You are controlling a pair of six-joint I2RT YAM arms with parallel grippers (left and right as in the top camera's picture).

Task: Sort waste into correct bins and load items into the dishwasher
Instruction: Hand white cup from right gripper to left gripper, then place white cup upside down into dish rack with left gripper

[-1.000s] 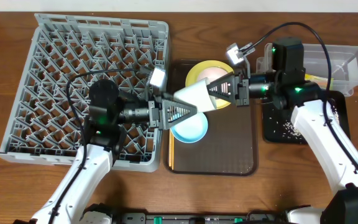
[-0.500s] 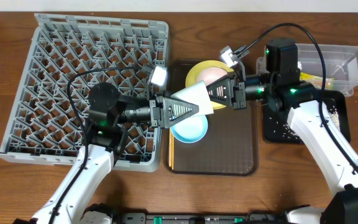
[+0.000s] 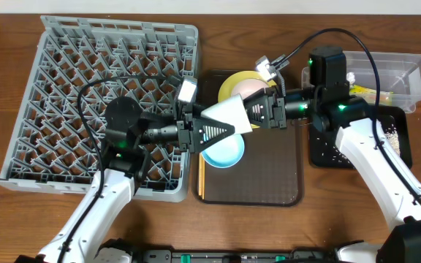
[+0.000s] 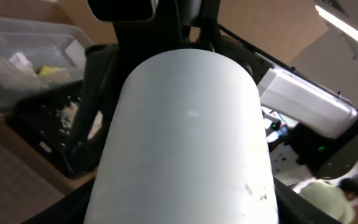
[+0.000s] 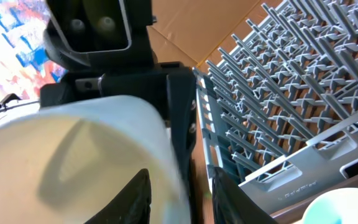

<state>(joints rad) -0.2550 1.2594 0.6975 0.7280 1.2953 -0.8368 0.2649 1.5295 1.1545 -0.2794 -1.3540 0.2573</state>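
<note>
The cream-white bowl hangs tilted in the air over the brown tray, between both grippers. My right gripper is open around its rim; in the right wrist view one finger is inside the bowl and one outside. My left gripper is spread wide with a finger on each side of the bowl's outer wall, which fills the left wrist view. The light-blue bowl and yellow plate sit on the brown tray. The grey dish rack is at left.
The brown serving tray lies in the middle. At right, a clear tub holds waste, and a black tray holds pale crumbs. A pinkish dish rests on the yellow plate.
My right gripper has moved left with the cream-white bowl, pushing it a little further between the left gripper's fingers. The left arm has barely moved.
</note>
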